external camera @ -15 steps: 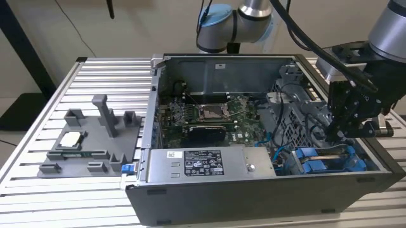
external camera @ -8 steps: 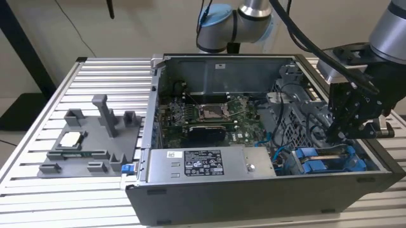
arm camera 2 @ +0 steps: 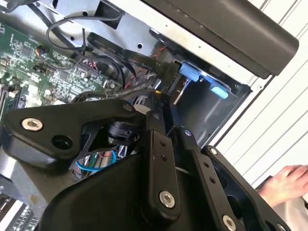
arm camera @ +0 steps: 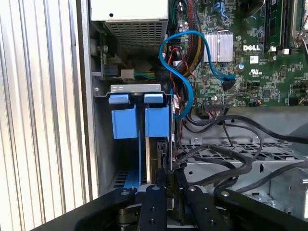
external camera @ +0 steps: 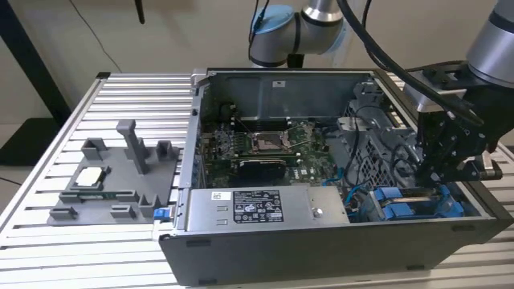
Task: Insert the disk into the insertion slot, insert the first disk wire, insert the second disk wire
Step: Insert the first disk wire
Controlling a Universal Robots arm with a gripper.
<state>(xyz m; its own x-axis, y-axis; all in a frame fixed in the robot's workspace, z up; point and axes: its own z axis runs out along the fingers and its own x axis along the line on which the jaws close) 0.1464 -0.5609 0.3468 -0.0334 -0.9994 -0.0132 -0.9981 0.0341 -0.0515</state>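
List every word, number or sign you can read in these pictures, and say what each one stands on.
On the power supply sticker: print and symbols, too small to read.
On the motherboard: a white maker's mark, left unquoted; the fine lettering is too small to read.
On the case sticker: too small to read.
No other text is legible.

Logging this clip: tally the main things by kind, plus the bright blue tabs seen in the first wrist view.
Open computer case: 1
Dark grey holder tray: 1
Grey metal box with sticker: 1
Green circuit board: 1
Bright blue tabs: 2
Total: 6
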